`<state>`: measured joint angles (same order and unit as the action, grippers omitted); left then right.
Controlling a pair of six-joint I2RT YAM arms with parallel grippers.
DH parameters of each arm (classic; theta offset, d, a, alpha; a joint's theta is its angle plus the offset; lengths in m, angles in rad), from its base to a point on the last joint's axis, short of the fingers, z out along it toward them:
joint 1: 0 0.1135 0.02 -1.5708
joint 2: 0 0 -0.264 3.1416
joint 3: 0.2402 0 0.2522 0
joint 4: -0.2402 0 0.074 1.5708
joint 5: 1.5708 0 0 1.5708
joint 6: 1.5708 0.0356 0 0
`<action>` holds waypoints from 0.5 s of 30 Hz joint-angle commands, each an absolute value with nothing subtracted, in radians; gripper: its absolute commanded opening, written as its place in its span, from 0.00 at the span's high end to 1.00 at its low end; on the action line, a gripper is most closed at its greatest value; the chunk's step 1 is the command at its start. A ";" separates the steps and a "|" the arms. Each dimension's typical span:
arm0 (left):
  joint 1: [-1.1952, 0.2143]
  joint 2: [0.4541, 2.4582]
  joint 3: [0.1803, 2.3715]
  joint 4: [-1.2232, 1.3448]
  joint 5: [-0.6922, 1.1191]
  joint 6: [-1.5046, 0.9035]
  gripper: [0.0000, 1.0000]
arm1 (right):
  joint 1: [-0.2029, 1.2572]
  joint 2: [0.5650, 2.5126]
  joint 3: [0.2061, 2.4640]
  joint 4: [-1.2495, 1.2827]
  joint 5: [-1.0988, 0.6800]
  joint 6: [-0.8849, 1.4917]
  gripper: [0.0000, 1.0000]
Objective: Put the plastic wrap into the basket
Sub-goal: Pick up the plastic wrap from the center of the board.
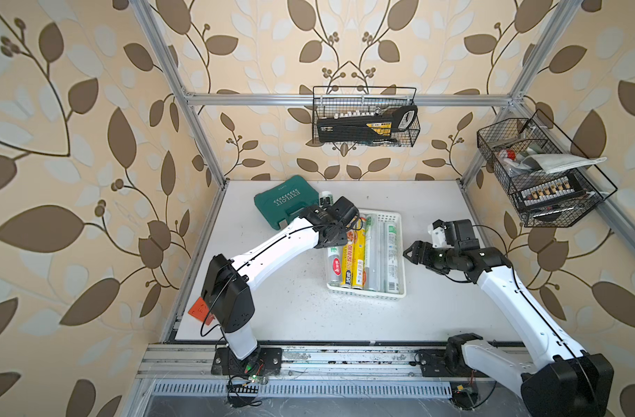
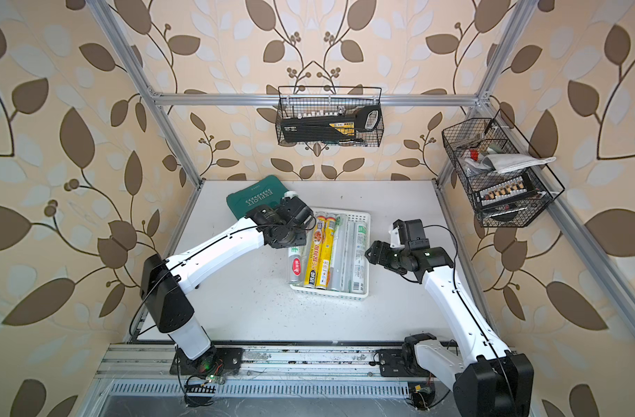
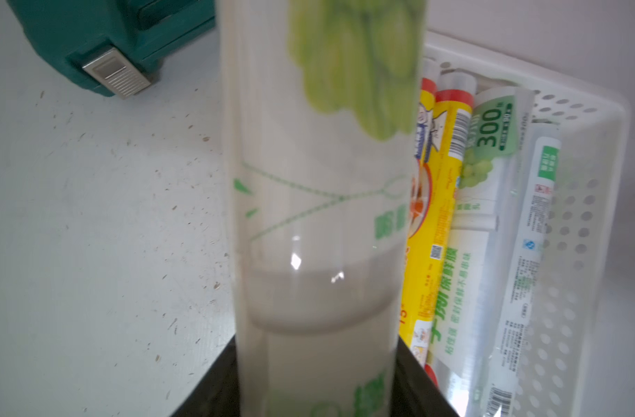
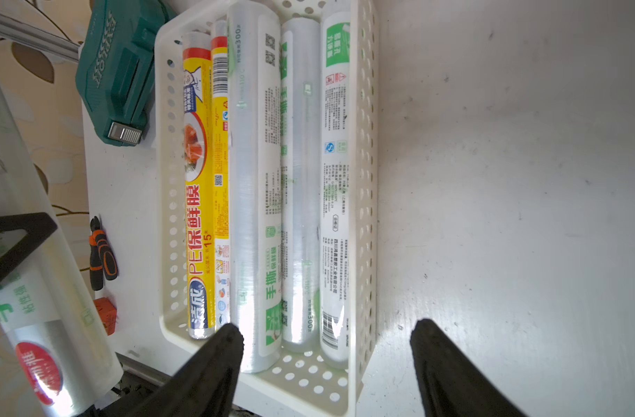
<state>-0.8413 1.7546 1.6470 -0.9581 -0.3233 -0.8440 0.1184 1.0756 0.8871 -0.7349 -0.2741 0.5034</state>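
I note my left tool (image 1: pixel 334 234) holding a roll (image 1: pixel 332 269) at the basket's (image 1: pixel 366 293) left side; right tool (image 1: pixel 410 253) open beside its right wall.

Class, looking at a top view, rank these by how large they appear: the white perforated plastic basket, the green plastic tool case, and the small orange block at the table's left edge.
1. White perforated plastic basket
2. Green plastic tool case, clearly smaller even though its near corner is hidden
3. Small orange block

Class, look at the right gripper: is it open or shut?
Open. In the right wrist view the right gripper has its fingers wide apart, gripping nothing; it hovers by the basket.
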 commanded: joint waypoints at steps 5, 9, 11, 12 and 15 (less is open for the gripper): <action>-0.947 1.947 1.963 -1.000 -0.367 -0.844 0.57 | 0.058 1.063 0.847 -0.749 -0.284 0.473 0.24; -0.986 2.050 2.117 -1.015 -0.356 -0.839 0.58 | 0.040 1.064 0.836 -0.744 -0.284 0.467 0.24; -0.999 2.092 2.167 -1.013 -0.350 -0.841 0.58 | 0.032 1.063 0.832 -0.745 -0.284 0.465 0.24; -1.004 2.105 2.185 -1.010 -0.348 -0.842 0.59 | 0.028 1.062 0.830 -0.744 -0.284 0.463 0.24; -1.018 2.146 2.226 -0.988 -0.328 -0.846 0.60 | 0.017 1.060 0.825 -0.743 -0.284 0.459 0.24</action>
